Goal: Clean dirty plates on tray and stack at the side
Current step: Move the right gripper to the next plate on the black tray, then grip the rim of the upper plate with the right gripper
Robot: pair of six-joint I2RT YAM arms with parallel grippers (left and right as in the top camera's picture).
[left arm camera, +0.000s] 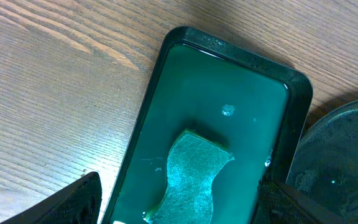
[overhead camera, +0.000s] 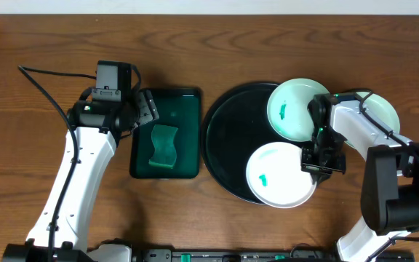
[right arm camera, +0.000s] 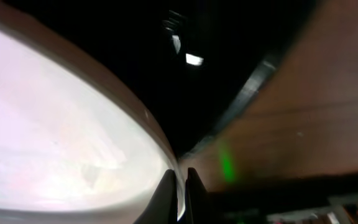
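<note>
The black tray (overhead camera: 224,145) lies right of centre. A white plate (overhead camera: 278,175) with a green smear overhangs its front right edge. My right gripper (overhead camera: 317,166) is shut on this plate's right rim. In the right wrist view the two fingers (right arm camera: 180,177) pinch the thin edge of the plate (right arm camera: 61,137), with the tray (right arm camera: 185,37) dark behind it. A second smeared plate (overhead camera: 295,109) rests on the tray's back right. A third plate (overhead camera: 388,110) lies on the table beyond it, partly hidden by the right arm. My left gripper (overhead camera: 148,109) is open and holds nothing.
A rectangular dark green tray (overhead camera: 188,98) sits left of the black tray and holds a green sponge (overhead camera: 164,145). The left wrist view looks down on this sponge (left arm camera: 191,177) inside the green tray (left arm camera: 157,81), with my open gripper (left arm camera: 182,202) above it.
</note>
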